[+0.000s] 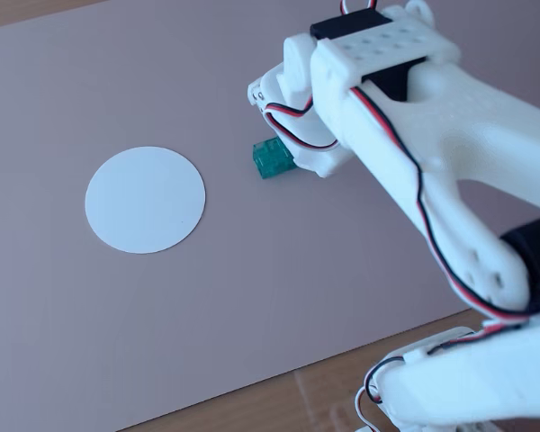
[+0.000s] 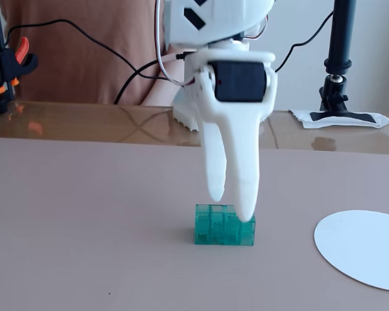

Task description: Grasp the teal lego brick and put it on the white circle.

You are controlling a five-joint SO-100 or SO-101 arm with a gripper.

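Observation:
The teal lego brick (image 2: pixel 222 228) lies on the pinkish mat, left of the white circle (image 2: pixel 363 249) in this fixed view. My white gripper (image 2: pixel 231 206) points straight down over the brick with its fingers slightly parted, so it is open. One fingertip (image 2: pixel 245 215) reaches the brick's top right part, and the other hangs a little higher toward the brick's left. Whether either touches the brick I cannot tell. In the fixed view from above, the brick (image 1: pixel 270 160) peeks out from under the arm's wrist (image 1: pixel 292 108), and the white circle (image 1: pixel 145 199) lies to its left.
The arm's base (image 2: pixel 246 118) stands on a glossy table strip behind the mat. A black camera stand (image 2: pixel 340 58) rises at the back right and an orange and black clamp (image 2: pixel 6 68) sits at the back left. Black cables and a person in brown are behind.

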